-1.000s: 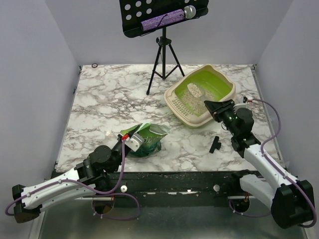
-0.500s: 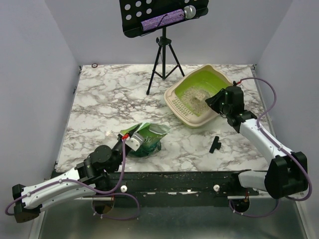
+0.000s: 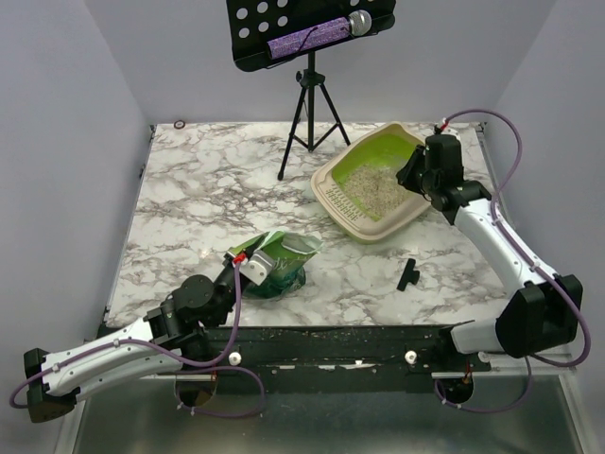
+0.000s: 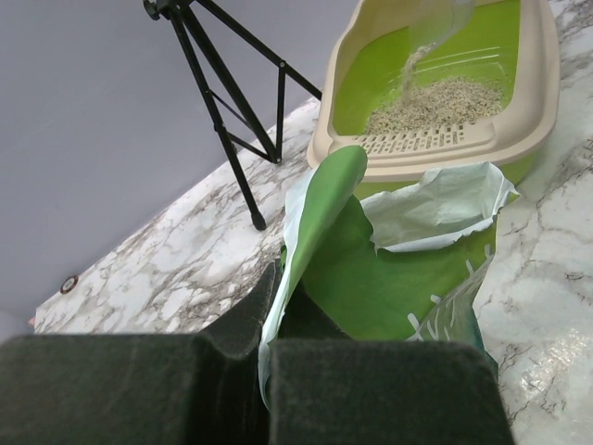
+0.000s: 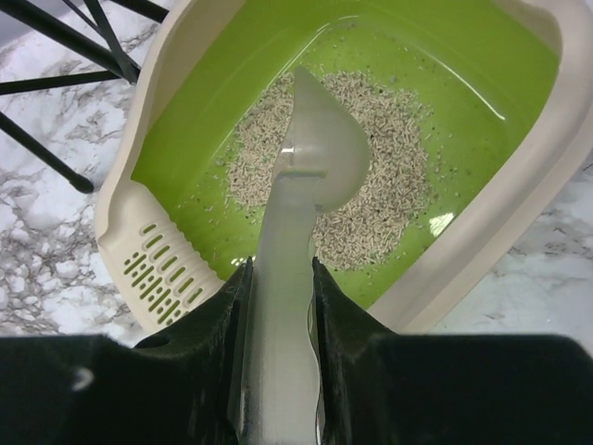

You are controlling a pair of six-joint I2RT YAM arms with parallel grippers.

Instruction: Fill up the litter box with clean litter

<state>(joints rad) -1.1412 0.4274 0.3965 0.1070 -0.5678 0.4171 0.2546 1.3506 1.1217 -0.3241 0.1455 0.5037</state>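
The beige litter box (image 3: 364, 230) with its lime-green inside stands at the back right of the marble table. A patch of pale litter (image 3: 371, 185) lies in it. My right gripper (image 3: 416, 176) hangs over the box's right rim, shut on the handle of a translucent white scoop (image 5: 317, 153). The scoop's bowl is tipped down over the litter (image 5: 394, 199), inside the box's rim (image 5: 491, 232). In the left wrist view, grains stream from the scoop (image 4: 447, 17) onto the pile (image 4: 435, 102). My left gripper (image 4: 271, 301) is shut on the open rim of the green bag (image 4: 389, 269), which stands on the table (image 3: 284, 267).
A black tripod with a music stand (image 3: 307, 104) rises just left of the box, and its legs (image 4: 222, 120) show in the left wrist view. A small black piece (image 3: 407, 274) lies on the table in front of the box. A small ring (image 3: 180, 124) lies at the far left corner.
My right arm has carried the scoop from the box's near corner up over its right side and tipped it. The litter patch in the box has grown. The left arm has held still.
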